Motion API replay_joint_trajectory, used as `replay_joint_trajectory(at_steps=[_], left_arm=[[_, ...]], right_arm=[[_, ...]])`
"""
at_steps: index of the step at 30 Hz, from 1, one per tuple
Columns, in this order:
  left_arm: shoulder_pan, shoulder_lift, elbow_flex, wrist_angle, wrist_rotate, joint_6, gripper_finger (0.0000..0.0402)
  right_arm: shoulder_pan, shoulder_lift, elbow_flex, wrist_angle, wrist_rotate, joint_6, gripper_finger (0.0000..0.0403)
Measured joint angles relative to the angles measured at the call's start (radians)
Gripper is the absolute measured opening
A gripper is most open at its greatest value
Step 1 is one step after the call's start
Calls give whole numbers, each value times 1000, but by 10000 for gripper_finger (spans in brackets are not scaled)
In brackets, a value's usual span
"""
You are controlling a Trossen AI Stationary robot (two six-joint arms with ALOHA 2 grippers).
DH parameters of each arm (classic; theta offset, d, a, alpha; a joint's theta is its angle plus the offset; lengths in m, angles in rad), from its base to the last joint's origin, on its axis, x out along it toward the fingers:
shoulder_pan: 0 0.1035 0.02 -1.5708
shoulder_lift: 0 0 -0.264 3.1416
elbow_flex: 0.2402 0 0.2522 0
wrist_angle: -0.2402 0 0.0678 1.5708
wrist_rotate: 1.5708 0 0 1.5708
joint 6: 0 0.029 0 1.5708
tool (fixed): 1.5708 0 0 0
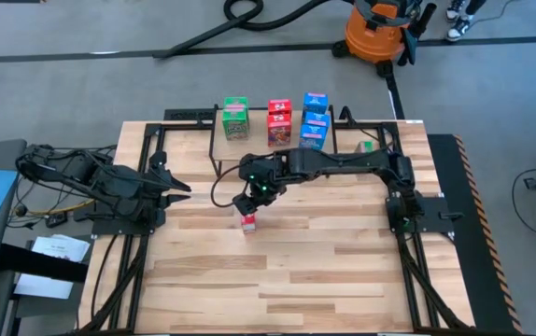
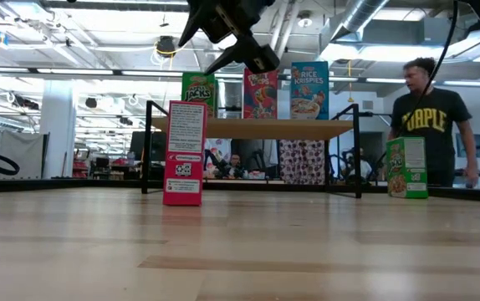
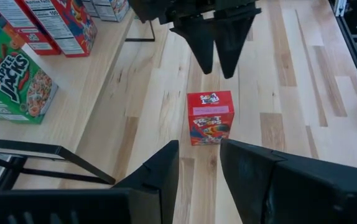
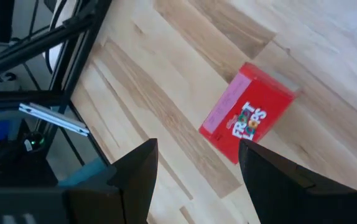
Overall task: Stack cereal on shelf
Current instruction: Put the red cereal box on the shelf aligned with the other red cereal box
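A red cereal box [image 1: 247, 222] [image 2: 183, 153] stands upright on its bottom end on the slatted tabletop, in front of the shelf [image 2: 257, 127]. My right gripper [image 1: 246, 203] [image 2: 248, 60] hangs open above it, pointing down at a slant. In the right wrist view the box [image 4: 247, 118] shows beyond the gap between its fingers, untouched. On the shelf top [image 1: 221, 149] stand green boxes [image 1: 235, 117], red boxes [image 1: 279, 121] and blue boxes [image 1: 315, 119]. My left gripper [image 1: 182, 185] [image 3: 198, 149] waits at the table's left edge, its fingers slightly apart with nothing between them.
Another green box [image 2: 407, 167] [image 1: 366, 147] stands on the table to the right of the shelf. The shelf's thin black legs [image 2: 148, 146] rise just behind the red box. A person in a dark shirt [image 2: 432, 125] stands beyond the far right corner.
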Motion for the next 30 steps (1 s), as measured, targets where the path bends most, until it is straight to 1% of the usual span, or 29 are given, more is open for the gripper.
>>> replay_joint_trajectory(at_steps=[4, 7, 11, 15, 19, 25, 30], left_arm=[[0, 0, 0, 0, 0, -5, 108], [0, 0, 0, 0, 0, -6, 108], [0, 0, 0, 0, 0, -5, 108], [0, 0, 0, 0, 0, -5, 108], [0, 0, 0, 0, 0, -5, 108], [0, 0, 0, 0, 0, -5, 108], [0, 0, 0, 0, 0, -5, 108]], right_arm=[[11, 0, 0, -11, 4, -44, 250], [21, 0, 0, -12, 48, -45, 250], [26, 0, 0, -59, 145, 49, 250], [24, 0, 0, -89, 171, 96, 250], [38, 0, 0, -88, 242, 167, 250], [61, 0, 0, -88, 270, 212, 250], [86, 0, -1, -88, 315, 223, 250]])
